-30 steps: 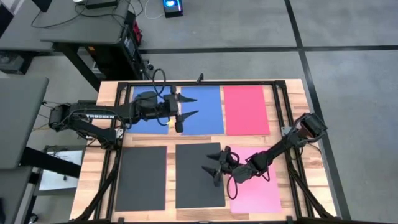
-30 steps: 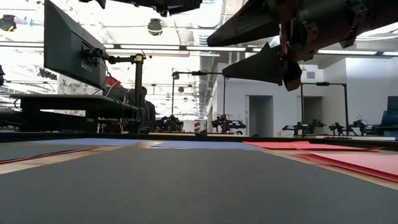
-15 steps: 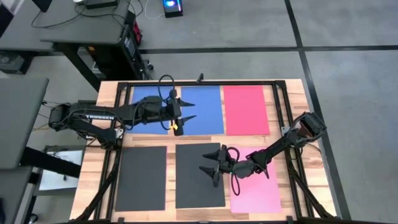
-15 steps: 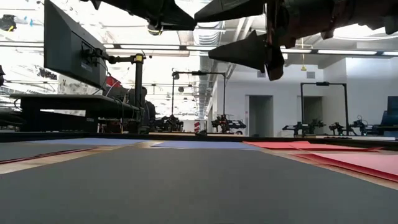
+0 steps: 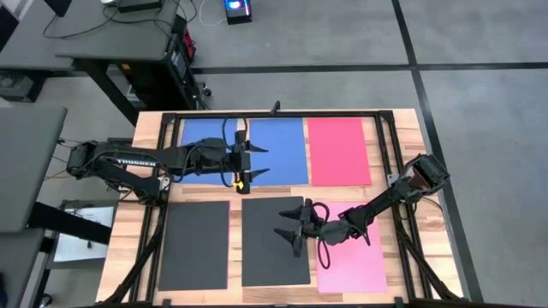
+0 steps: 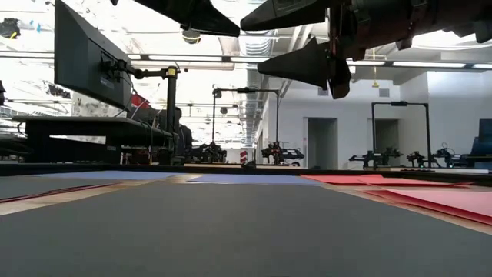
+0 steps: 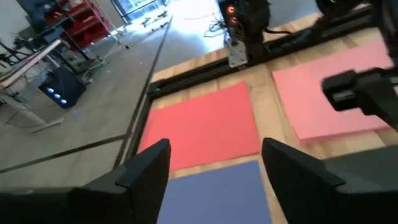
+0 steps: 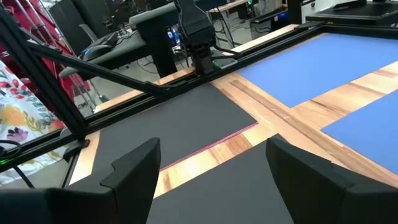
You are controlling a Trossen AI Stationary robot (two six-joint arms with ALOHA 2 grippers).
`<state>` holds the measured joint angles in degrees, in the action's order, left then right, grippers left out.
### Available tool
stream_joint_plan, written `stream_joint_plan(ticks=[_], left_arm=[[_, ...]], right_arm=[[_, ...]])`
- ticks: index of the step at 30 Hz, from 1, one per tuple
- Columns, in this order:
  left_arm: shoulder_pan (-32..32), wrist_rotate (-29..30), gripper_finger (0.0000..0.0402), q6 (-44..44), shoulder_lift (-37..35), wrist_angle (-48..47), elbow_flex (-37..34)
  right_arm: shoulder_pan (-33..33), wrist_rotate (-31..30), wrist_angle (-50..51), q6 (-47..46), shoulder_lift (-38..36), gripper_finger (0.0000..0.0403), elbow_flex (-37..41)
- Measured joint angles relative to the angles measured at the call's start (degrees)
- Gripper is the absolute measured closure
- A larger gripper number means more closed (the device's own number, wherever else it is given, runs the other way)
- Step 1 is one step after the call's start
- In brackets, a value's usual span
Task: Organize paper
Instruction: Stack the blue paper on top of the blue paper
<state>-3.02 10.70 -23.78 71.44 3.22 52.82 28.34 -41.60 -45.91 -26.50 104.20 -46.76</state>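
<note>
Six paper sheets lie flat on the table. In the far row are a blue sheet point(image 5: 205, 141), a second blue sheet point(image 5: 281, 151) and a red sheet point(image 5: 338, 151). The near row holds a black sheet point(image 5: 195, 245), a second black sheet point(image 5: 272, 242) and a pink sheet point(image 5: 358, 260). My left gripper point(image 5: 257, 161) hovers open over the middle blue sheet point(image 7: 211, 196). My right gripper point(image 5: 288, 228) hovers open over the middle black sheet point(image 8: 249, 183), clear of it in the low view point(image 6: 307, 42). A thin pink edge point(image 8: 214, 148) shows under the other black sheet point(image 8: 168, 130).
A black metal frame point(image 5: 274, 116) runs along the table's edges. Bare wood strips point(image 5: 235, 192) separate the two rows. A monitor on a stand point(image 6: 84, 58) and desks stand beyond the table's far edge.
My left gripper has moved lower over the middle blue sheet. My right gripper has stayed almost still over the middle black sheet. No sheet has moved.
</note>
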Motion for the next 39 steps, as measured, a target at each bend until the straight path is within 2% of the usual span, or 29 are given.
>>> stream_joint_plan(ticks=[5, 9, 13, 16, 22, 27, 31, 35, 39], left_arm=[[1.1, 5.7, 0.0136, -0.2, 0.0, 2.1, 0.0], [1.7, 5.9, 0.0135, -0.4, 0.0, 5.1, 0.0], [2.4, 6.0, 0.0136, 0.7, 0.0, 6.1, 0.1], [2.6, 6.1, 0.0136, 0.1, 0.0, -3.5, 2.8], [0.7, 10.0, 0.0136, 5.1, 0.0, -32.3, 11.5], [-3.2, 9.9, 0.0136, 10.3, 0.0, -48.6, 13.3], [-8.4, 7.8, 0.0136, 13.9, 0.0, -53.6, 9.1], [-13.0, 1.8, 0.0136, 16.1, -2.0, -50.2, 1.6], [-14.4, 1.2, 0.0136, 19.2, -2.6, -47.0, -5.2]], right_arm=[[0.0, 0.0, 0.0, 0.4, 0.0, 0.0124, 0.0], [-0.4, 0.0, 0.0, 4.4, 0.0, 0.0124, 0.0], [-0.8, 0.0, -0.7, 4.5, 0.0, 0.0124, 0.0], [-0.8, 0.0, -1.1, 4.5, 0.0, 0.0124, 0.0], [0.5, 0.0, -1.3, 4.5, 0.0, 0.0124, 0.0], [0.8, 0.2, -1.3, 4.5, -0.2, 0.0124, 0.0], [1.1, 0.8, -0.8, 4.5, -0.2, 0.0124, 0.0], [1.0, 1.2, -0.8, 4.5, -0.3, 0.0124, -0.1], [1.0, 1.2, -0.5, 4.5, -0.3, 0.0124, -0.1]])
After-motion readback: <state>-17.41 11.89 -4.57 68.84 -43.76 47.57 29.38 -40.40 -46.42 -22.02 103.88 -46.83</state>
